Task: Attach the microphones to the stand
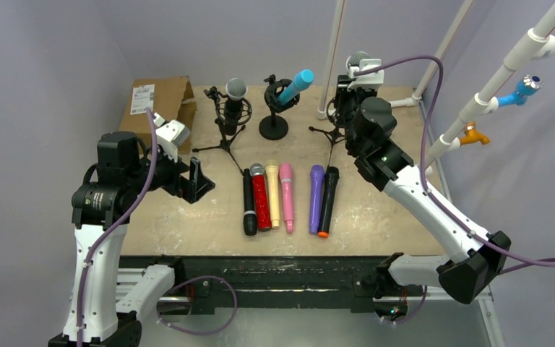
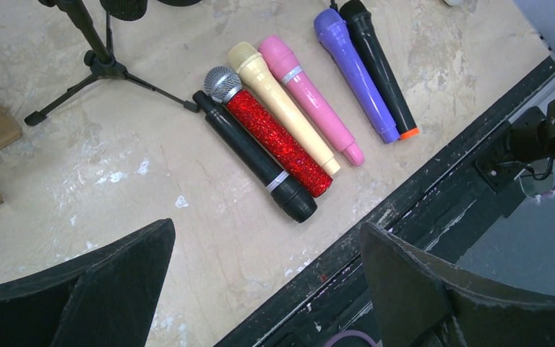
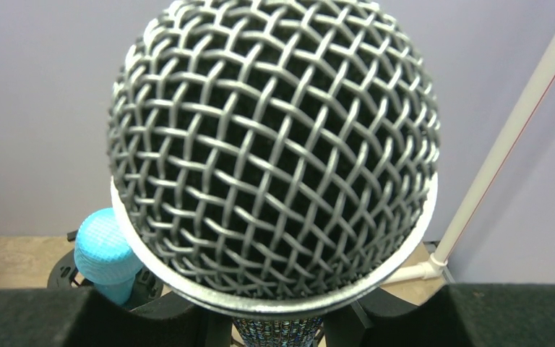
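Right gripper (image 1: pixel 348 94) is at the back right, jaws pinching the glittery body of the silver mic (image 3: pixel 274 152), head up, directly over the right stand (image 1: pixel 330 134). The gripper hides the clip, so we can't tell if the mic is seated. Left gripper (image 2: pixel 266 230) hangs over the near left of the table (image 1: pixel 376 210), jaws spread wide, nothing between them.

Two mics already sit in stands: the grey-headed mic (image 1: pixel 235 90) on the left tripod and the blue mic (image 1: pixel 295 85) in the round-base stand. Six more lie flat in a row mid-table, from the black mic (image 2: pixel 256 159) and red mic (image 2: pixel 278 141) across to the orange-ended black mic (image 2: pixel 354 76).

Risks as we judge them:
- Letting go before the body is in the clip: the mic drops or tips onto the table.
- Pushing down off-axis: the light tripod could skid or fall, and nothing braces it because the left arm is well apart.
- The blue mic is near on the right wrist's left, so a sideways swing on retreat could knock it or its stand.
- Glitter body may slip in the pads if the clip resists.
- The row lies in two close groups. Grabbing one may roll its neighbours.
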### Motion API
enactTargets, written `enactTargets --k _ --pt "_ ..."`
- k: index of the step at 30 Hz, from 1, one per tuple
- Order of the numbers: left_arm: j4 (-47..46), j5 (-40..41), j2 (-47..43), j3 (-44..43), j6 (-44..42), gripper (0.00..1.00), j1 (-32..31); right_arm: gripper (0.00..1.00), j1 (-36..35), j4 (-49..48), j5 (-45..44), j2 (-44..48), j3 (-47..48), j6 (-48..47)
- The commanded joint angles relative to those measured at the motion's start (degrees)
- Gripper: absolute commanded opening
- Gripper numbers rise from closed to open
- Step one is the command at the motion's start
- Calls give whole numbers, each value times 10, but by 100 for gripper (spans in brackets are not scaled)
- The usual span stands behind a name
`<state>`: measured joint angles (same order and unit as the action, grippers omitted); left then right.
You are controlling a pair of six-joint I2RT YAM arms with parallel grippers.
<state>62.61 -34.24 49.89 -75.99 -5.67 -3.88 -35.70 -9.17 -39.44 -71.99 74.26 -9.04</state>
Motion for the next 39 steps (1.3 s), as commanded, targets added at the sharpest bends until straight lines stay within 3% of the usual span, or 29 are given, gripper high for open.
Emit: enactTargets --k 1,24,39 --pt "-15 3 -6 5 -13 100 1 0 7 -43 2 5 -12 -7" --pt "-15 5 -1 1 -12 100 1 0 26 -50 6 -5 -76 10" --pt "-16 7 -1 6 -10 100 1 0 27 24 28 12 -88 19"
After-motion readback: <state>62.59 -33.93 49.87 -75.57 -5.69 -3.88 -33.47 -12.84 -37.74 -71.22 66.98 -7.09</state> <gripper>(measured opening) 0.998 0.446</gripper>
